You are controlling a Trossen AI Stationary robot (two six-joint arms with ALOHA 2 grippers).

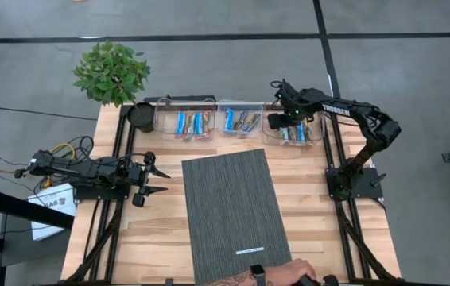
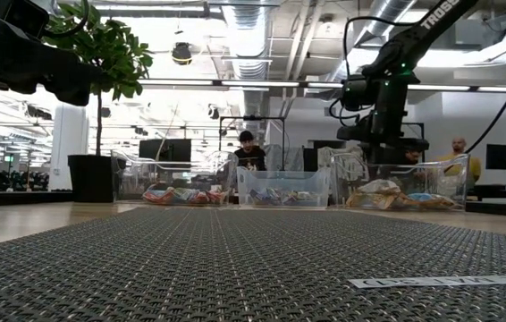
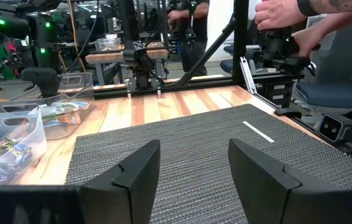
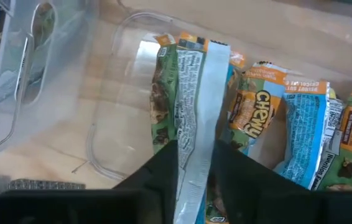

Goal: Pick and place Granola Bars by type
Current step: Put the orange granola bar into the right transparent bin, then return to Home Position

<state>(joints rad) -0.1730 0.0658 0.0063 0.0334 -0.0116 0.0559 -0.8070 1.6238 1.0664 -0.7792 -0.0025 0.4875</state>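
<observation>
The three clear bins (image 1: 238, 121) along the upper edge of the counter (image 1: 304, 199) already hold the granola bars (image 1: 189, 123), and the grey mat (image 1: 233, 210) in the middle shows no bars left, only a thin white strip (image 1: 249, 251). The right gripper (image 4: 194, 163) hangs over the upper-right bin, its fingers around a green-and-silver bar (image 4: 191, 93), apparently just letting go. The left gripper (image 3: 191, 168) waits at the left with its fingers spread and empty. Sorting seems almost complete.
</observation>
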